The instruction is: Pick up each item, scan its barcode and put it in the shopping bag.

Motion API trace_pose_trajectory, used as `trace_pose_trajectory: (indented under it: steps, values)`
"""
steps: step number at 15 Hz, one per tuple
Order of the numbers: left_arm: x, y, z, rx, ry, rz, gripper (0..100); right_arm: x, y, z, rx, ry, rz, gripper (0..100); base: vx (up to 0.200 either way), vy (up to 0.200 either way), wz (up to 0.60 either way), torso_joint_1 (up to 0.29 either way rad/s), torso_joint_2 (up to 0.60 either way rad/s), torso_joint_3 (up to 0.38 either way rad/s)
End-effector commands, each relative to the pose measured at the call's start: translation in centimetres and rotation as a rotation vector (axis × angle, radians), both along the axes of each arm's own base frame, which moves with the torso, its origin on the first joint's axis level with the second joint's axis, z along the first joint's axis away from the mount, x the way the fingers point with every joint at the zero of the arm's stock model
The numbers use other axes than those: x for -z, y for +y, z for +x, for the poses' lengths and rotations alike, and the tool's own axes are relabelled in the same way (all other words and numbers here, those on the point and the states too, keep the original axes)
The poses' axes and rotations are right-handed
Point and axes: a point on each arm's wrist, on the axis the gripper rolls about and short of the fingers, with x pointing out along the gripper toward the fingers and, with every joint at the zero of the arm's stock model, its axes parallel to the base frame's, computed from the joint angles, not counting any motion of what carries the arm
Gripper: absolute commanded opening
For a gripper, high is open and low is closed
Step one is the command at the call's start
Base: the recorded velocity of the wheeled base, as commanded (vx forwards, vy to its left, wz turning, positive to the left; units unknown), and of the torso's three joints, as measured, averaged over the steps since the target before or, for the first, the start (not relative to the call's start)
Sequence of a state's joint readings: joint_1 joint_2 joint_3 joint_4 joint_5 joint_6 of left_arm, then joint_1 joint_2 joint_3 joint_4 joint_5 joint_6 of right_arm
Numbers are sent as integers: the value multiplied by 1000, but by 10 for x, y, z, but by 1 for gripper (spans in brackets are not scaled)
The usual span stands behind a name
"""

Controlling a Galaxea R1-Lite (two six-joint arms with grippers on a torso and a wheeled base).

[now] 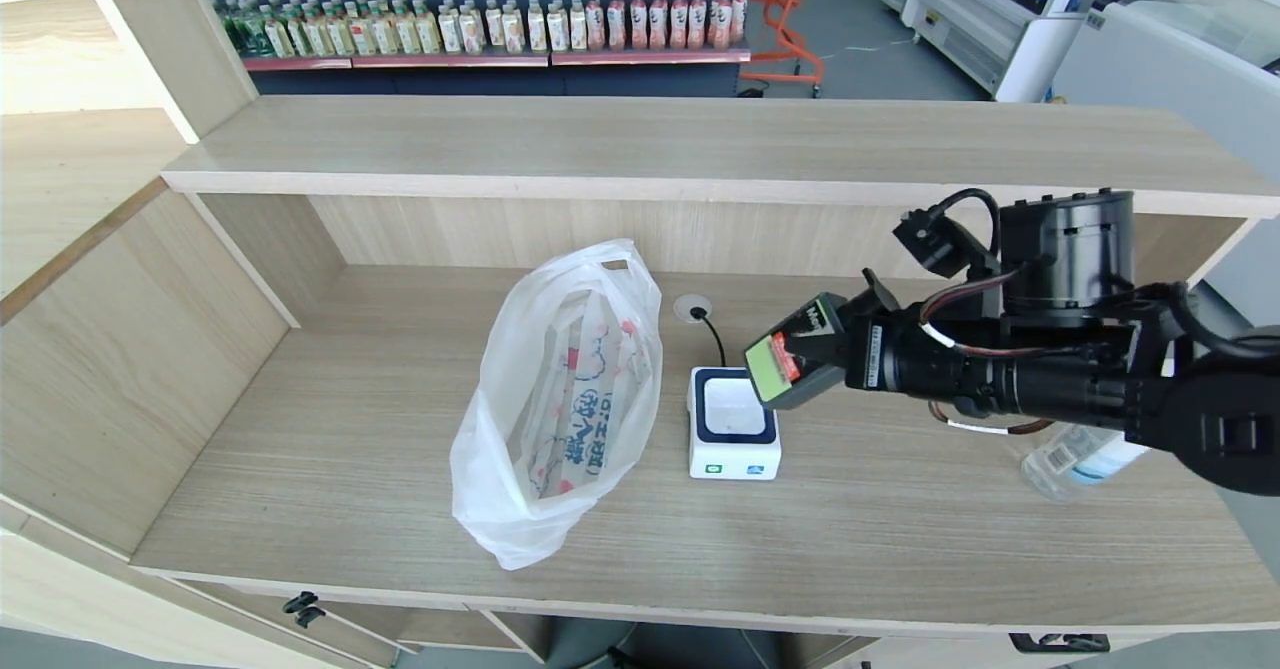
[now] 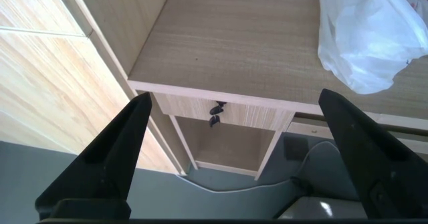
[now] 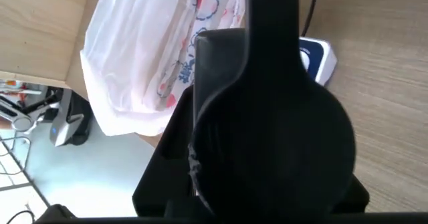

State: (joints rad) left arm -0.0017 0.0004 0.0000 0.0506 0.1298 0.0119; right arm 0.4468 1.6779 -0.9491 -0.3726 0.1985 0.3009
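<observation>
My right gripper (image 1: 838, 344) is shut on a small dark box (image 1: 790, 357) with a green and red label. It holds the box tilted just above the far right corner of the white and blue barcode scanner (image 1: 733, 436). In the right wrist view the dark box (image 3: 214, 77) sits against my gripper, with the scanner (image 3: 319, 55) beyond it. The white plastic shopping bag (image 1: 560, 399) lies open left of the scanner, with a printed package (image 1: 585, 404) inside. My left gripper (image 2: 231, 164) hangs open and holds nothing, above the counter's front edge near the bag's corner (image 2: 364, 37).
A clear plastic bottle (image 1: 1075, 459) lies on the wooden counter (image 1: 350, 469) at the right, partly hidden under my right arm. A raised shelf (image 1: 700, 149) runs along the back, and a side wall (image 1: 120, 389) closes the left. The scanner's cable (image 1: 712, 334) enters a desk hole.
</observation>
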Motion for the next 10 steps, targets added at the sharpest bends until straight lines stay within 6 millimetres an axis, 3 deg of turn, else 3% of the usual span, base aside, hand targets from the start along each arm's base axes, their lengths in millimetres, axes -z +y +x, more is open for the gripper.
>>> trace_pose_trajectory:
  steps: [1,5,10]
  values:
    - [0,0,0,-1,1,0,100,-22,-22,-26,43,-70,4,0,0,0,0,0,0,0]
    - [0,0,0,-1,1,0,100,-3,-43,-44,73,-40,-63,0,0,0,0,0,0,0]
    - [0,0,0,0,2,10,100,-5,-47,-51,78,-44,-56,0,0,0,0,0,0,0]
